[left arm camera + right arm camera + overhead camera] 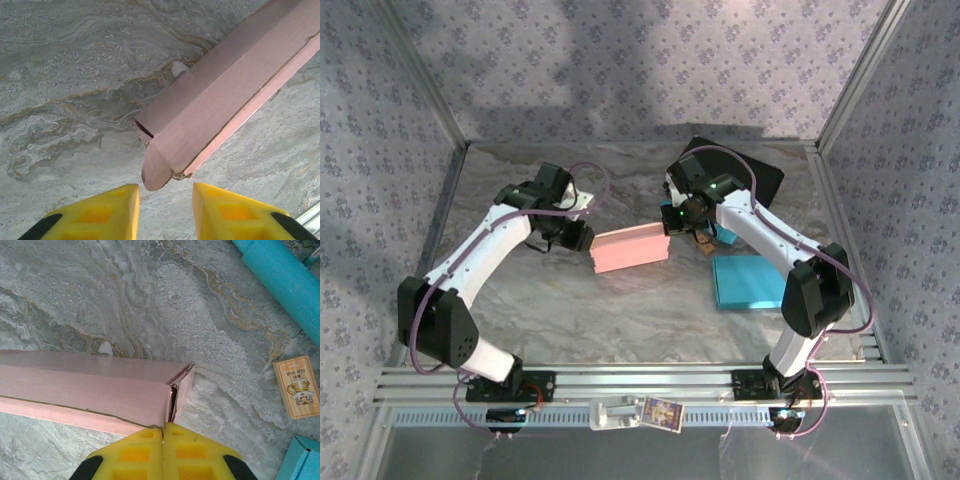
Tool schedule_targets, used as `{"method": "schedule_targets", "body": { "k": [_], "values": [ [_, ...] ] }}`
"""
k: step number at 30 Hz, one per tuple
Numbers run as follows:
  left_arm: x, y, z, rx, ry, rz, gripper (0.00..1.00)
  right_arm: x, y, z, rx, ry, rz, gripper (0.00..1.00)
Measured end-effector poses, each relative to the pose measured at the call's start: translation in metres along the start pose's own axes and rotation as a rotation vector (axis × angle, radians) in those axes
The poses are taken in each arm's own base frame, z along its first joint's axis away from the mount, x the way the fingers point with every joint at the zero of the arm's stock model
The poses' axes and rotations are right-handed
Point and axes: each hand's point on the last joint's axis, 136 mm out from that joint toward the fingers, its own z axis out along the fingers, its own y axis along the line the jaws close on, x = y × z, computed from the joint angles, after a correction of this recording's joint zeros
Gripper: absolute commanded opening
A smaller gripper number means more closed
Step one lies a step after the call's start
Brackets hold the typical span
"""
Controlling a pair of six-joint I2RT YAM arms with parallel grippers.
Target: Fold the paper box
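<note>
Yellow fingers of the left gripper (165,192) stand apart, with the rounded tab of the pink paper box (225,95) just ahead of the gap. The right gripper (163,429) is pressed closed at the box's corner. I cannot tell whether it pinches a flap. The box is held mid-frame above the marble table (620,310).

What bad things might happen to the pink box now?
1. The left pincer is open, and the rounded end flap of the pink paper box sits just ahead of its fingers. If the pincer closes off-centre, it may crumple the flap instead of folding it.
2. The right pincer seems to pinch only a thin edge at the other end, so the box might slip or tear if pulled.
</note>
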Motion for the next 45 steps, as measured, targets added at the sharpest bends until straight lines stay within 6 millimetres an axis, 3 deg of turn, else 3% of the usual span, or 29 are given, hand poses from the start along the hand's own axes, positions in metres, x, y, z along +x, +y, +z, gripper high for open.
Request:
{"method": "schedule_targets", "body": {
  "k": [8, 26, 45],
  "values": [
    [-0.002, 0.001, 0.004, -0.007, 0.008, 0.017, 0.19, 0.0, 0.0, 0.0, -0.003, 0.001, 0.005, 0.0],
    [-0.006, 0.003, 0.01, -0.051, 0.017, 0.05, 0.18, -0.001, 0.0, 0.0, -0.006, 0.001, 0.006, 0.0],
    [-0.011, 0.005, 0.009, -0.067, 0.012, 0.051, 0.0, 0.0, 0.0, 0.0, -0.005, 0.001, 0.009, 0.0]
  ]
}}
